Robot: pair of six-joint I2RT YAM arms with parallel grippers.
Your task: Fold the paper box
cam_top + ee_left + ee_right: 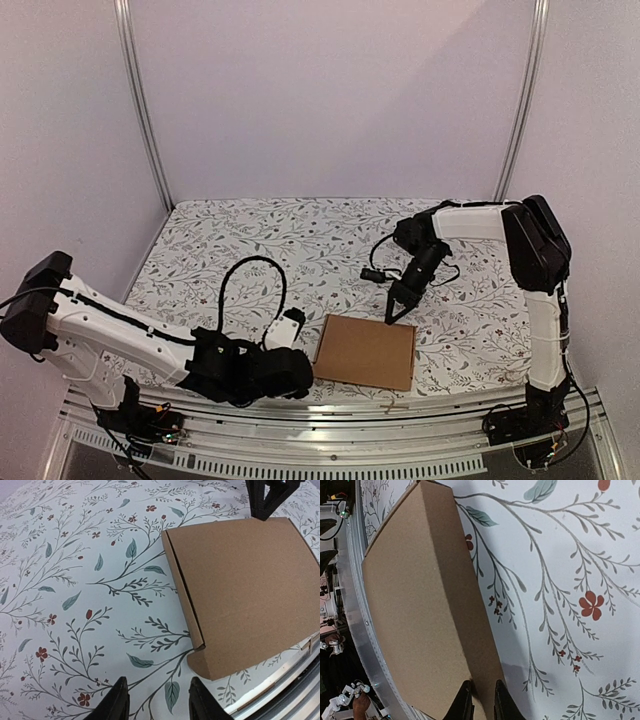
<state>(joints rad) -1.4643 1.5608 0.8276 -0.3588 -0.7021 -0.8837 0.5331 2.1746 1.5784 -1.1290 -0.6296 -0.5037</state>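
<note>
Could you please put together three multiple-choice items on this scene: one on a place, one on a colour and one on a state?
1. Where is the right gripper?
A. At the far edge of the paper box
B. At the table's far left corner
C. Beside the left arm's base

2. What colour is the paper box?
A. White
B. Blue
C. Plain brown

3. How is the left gripper?
A. Shut on the paper box
B. Open, with nothing between its fingers
C. Shut on a cable

Answers:
1 A: the top view shows its tip at the box's far edge.
2 C: every view shows bare brown cardboard.
3 B: the left wrist view shows only the flowered cloth between the spread fingers.
</note>
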